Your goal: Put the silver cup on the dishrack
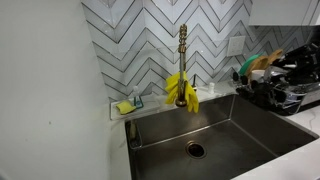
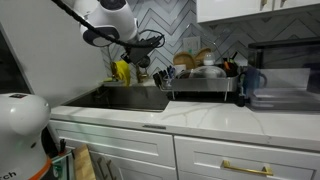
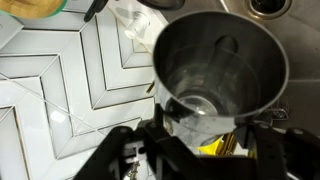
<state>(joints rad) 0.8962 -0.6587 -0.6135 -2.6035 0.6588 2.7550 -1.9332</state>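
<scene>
In the wrist view my gripper [image 3: 205,128] is shut on the silver cup [image 3: 220,60]. The cup is a shiny steel tumbler with its open mouth facing the camera, and it looks empty. In an exterior view the arm and gripper [image 2: 143,48] hang over the sink by the faucet, left of the dishrack [image 2: 205,93]. The dishrack stands on the counter to the right of the sink and is loaded with dishes. It also shows at the right edge of an exterior view [image 1: 285,95], where the gripper is also in frame.
The steel sink [image 1: 235,130] has a gold faucet [image 1: 183,50] with yellow gloves [image 1: 181,92] draped on it. A clear sponge tray [image 1: 127,105] stands at the sink's back left corner. A dark jug [image 2: 250,82] stands past the rack, and the white base of my arm is in the foreground.
</scene>
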